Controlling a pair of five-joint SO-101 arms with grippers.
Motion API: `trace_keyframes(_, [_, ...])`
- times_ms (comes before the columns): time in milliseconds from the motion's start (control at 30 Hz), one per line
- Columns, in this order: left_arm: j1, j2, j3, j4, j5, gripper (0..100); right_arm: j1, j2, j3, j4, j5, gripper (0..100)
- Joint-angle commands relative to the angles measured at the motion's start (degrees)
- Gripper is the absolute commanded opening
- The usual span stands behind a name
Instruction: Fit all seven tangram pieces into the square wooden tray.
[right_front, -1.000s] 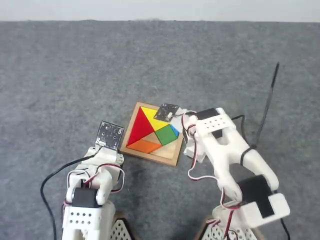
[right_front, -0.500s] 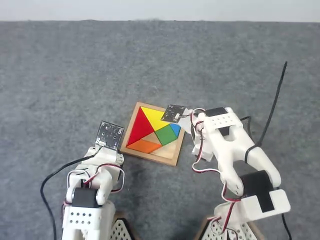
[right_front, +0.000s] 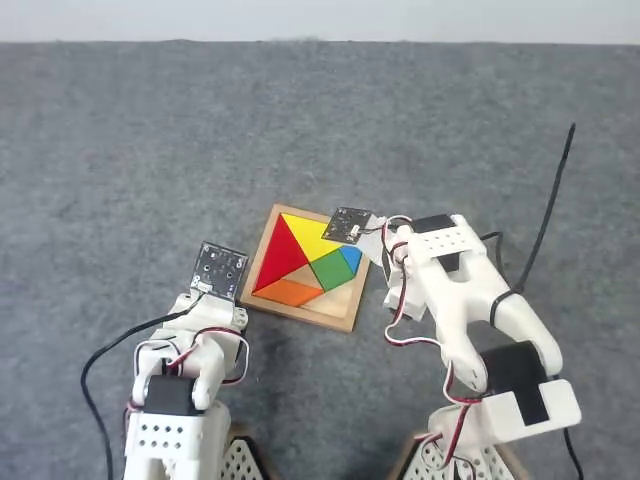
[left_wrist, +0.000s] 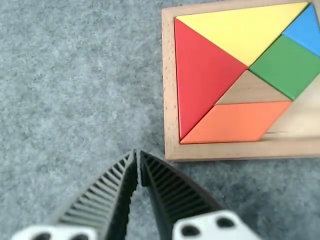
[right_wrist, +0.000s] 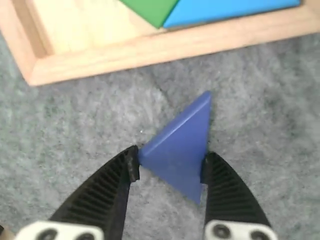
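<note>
One dark blue triangle (right_wrist: 182, 135) sits on the surface just outside the wooden tray (right_wrist: 150, 47), pinched on slanted sides by our right claw (right_wrist: 169, 164), so we judge it could twist loose when lifted, while our left claw (left_wrist: 137, 160) is closed and empty.

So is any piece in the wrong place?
Yes. The dark blue wooden triangle lies on the grey carpet outside the square wooden tray, gripped by the right end effector. Part of the tray floor shows bare.
</note>
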Motion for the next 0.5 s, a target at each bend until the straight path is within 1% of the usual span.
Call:
trace_keyframes(0, [-0.18, -0.70, -0.40, 0.26, 0.44, 1, 0.13, -3.12, -1.93, 2.24, 0.62, 11.9])
trace_keyframes(167, [-0.18, -0.70, -0.40, 0.26, 0.44, 1, -1.45, -10.59, -3.60, 7.96, 0.53, 12.1])
trace_keyframes(333, [-0.18, -0.70, -0.40, 0.26, 0.44, 1, -8.13, -19.38, -3.43, 13.41, -0.53, 12.2])
trace_keyframes(467, [-0.18, -0.70, -0.40, 0.26, 0.44, 1, -13.76, -22.64, -3.34, 14.37, -1.93, 12.2])
